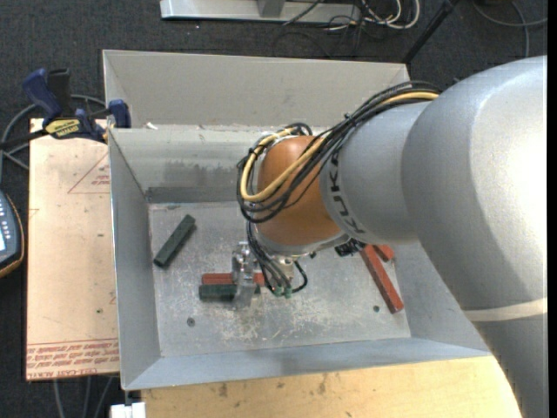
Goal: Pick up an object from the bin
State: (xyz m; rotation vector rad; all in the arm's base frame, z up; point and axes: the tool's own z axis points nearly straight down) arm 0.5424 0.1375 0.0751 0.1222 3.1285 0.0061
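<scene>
Bin floor (pixel 296 320): dark block (pixel 216 293) by hand (pixel 246 279)

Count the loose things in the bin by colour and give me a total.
Dark grey: 2, the long dark block at the left and the short dark block by the hand.
Red: 3, the short red bar by the hand, the long red bar at the right and another red piece beside its upper end.
Total: 5.
</scene>
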